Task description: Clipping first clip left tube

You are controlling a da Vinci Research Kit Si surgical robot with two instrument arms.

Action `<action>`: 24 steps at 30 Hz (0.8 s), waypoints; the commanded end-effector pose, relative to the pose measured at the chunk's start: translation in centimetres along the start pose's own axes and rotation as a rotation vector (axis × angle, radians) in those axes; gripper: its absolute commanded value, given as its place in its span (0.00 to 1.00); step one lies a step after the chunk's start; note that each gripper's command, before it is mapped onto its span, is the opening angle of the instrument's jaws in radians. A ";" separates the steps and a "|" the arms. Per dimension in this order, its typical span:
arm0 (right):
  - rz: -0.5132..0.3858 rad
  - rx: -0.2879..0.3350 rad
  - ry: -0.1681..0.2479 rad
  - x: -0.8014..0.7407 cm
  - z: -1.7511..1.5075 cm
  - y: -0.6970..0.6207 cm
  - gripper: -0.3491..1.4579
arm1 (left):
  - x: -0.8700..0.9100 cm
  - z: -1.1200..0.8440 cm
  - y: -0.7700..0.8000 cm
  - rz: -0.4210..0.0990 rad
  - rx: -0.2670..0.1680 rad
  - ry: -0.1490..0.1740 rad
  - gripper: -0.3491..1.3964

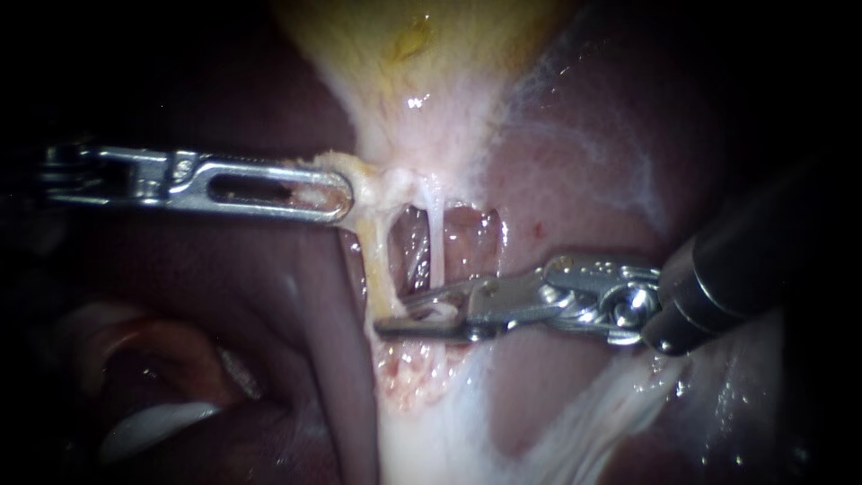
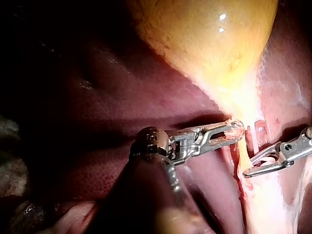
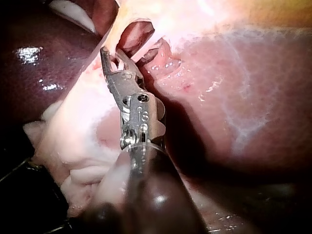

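Reaching in from the right, my right instrument (image 1: pixel 395 316) lies across the near ends of the two tubes, its jaws standing apart with a narrow gap between them. The left tube (image 1: pixel 379 256), the thicker yellowish strand, runs from the gallbladder's neck toward the near side and meets the tips of those jaws. I cannot tell whether both jaws touch it. Just right of it, the thinner white right tube (image 1: pixel 437 242) comes down to the far jaw, and a small white piece shows in the gap. My left instrument (image 1: pixel 339 199) comes in from the left, its jaws clamped on pale tissue (image 1: pixel 377 184) at the neck, where the left tube begins. The gallbladder (image 1: pixel 422 45) lies on the far side, yellow and glossy, with dark red liver (image 1: pixel 593 180) to its left and right.
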 end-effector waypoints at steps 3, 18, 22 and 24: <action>0.000 -0.001 0.000 0.00 0.00 0.00 0.10 | 0.00 0.00 0.00 0.000 0.000 0.000 0.00; -0.017 0.013 0.115 0.05 0.10 0.03 0.47 | 0.00 0.00 0.00 0.000 0.000 0.000 0.00; -0.018 0.013 0.115 0.03 0.11 0.03 0.47 | 0.00 0.00 -0.01 0.000 0.000 0.000 0.00; -0.019 0.013 0.115 0.03 0.11 0.02 0.47 | 0.00 0.00 -0.01 0.000 0.000 0.000 0.00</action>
